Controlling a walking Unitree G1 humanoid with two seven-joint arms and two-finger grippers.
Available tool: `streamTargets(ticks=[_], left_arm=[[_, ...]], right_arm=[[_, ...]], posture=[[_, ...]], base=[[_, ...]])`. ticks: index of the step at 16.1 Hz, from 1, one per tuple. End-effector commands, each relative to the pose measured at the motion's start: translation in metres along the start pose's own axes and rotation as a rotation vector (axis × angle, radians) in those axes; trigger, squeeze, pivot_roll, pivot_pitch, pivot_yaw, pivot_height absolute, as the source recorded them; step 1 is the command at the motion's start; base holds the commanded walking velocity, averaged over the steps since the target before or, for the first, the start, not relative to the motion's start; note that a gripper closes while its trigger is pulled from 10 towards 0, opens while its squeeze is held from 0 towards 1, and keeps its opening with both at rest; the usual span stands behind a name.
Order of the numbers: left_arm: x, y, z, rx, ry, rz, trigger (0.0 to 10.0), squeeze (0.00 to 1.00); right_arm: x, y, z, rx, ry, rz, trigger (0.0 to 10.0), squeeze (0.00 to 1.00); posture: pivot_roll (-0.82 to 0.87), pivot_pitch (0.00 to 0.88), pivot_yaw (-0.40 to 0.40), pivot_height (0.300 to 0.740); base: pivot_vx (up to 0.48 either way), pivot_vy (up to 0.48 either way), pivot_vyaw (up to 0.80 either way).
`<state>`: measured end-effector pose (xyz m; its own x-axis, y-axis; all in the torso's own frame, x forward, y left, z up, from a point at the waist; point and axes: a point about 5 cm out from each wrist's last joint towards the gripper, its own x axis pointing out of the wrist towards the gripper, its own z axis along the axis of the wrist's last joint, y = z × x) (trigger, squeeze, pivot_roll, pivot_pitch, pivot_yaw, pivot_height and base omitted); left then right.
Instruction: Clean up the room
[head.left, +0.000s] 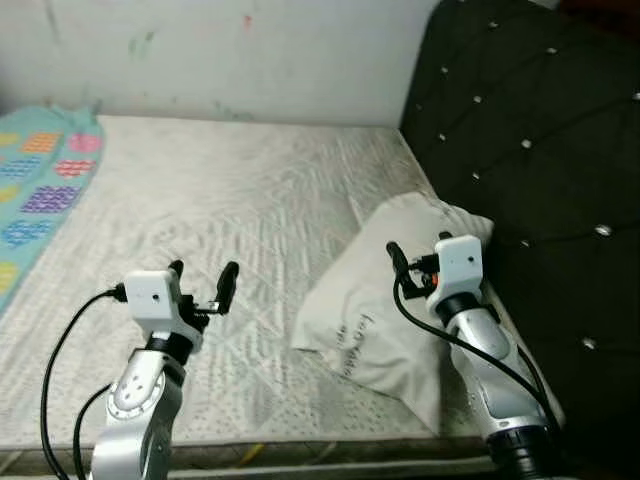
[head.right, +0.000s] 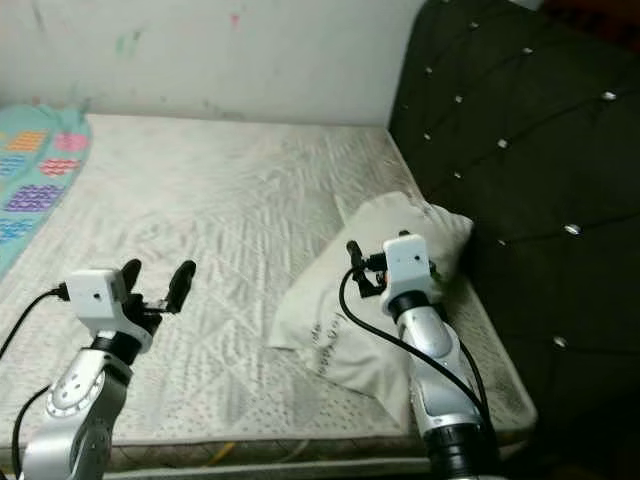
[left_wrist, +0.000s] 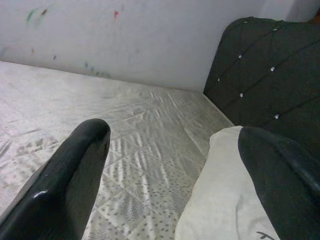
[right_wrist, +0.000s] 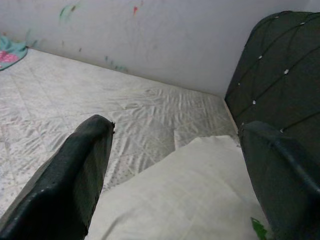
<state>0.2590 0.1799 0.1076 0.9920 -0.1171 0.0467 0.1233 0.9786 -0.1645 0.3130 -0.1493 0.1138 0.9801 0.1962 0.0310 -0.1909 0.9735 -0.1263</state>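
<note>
A white pillow (head.left: 375, 305) with small dark lettering lies rumpled on the right side of the quilted mattress (head.left: 230, 190), close to the black headboard. My right gripper (head.left: 418, 250) hovers just over the pillow's upper part, open with nothing between its fingers; in the right wrist view the pillow (right_wrist: 185, 195) spreads below the two black fingers (right_wrist: 80, 170). My left gripper (head.left: 204, 275) is open over bare mattress to the left of the pillow, holding nothing. In the left wrist view the pillow (left_wrist: 220, 200) lies beside one finger.
A black tufted headboard (head.left: 540, 130) with shiny studs rises along the right. A turquoise blanket (head.left: 35, 180) with coloured patches covers the mattress's left edge. A marked white wall (head.left: 220, 50) closes the far side. The mattress's near edge is just below my arms.
</note>
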Motion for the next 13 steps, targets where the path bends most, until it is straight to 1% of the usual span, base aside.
streamTargets(ticks=[1,7,9,13], left_arm=[[0.003,-0.0007,0.0,0.001,0.002,-0.004,10.0,0.0],[0.0054,0.0001,0.0001,0.008,0.003,-0.009,10.0,0.0],[0.0065,0.0004,0.0011,-0.011,-0.009,-0.008,10.0,0.0],[0.0081,-0.0001,0.002,-0.015,-0.015,-0.005,10.0,0.0]], right_arm=[[0.0012,-0.0022,0.0031,-0.011,-0.005,0.0,10.0,0.0],[0.0023,-0.0039,0.0041,-0.016,-0.011,-0.007,10.0,0.0],[0.0014,-0.0059,0.003,-0.018,-0.009,-0.011,10.0,0.0],[0.0021,-0.0049,0.0034,-0.017,-0.01,-0.009,10.0,0.0]], posture=[[-0.08,0.0,-0.043,0.74],[-0.09,0.0,-0.033,0.74],[-0.09,0.0,-0.033,0.74],[-0.09,0.0,-0.033,0.74]], base=[[0.0,-0.375,0.0],[0.0,-0.424,0.0],[0.0,0.0,0.0],[0.0,0.0,0.0]])
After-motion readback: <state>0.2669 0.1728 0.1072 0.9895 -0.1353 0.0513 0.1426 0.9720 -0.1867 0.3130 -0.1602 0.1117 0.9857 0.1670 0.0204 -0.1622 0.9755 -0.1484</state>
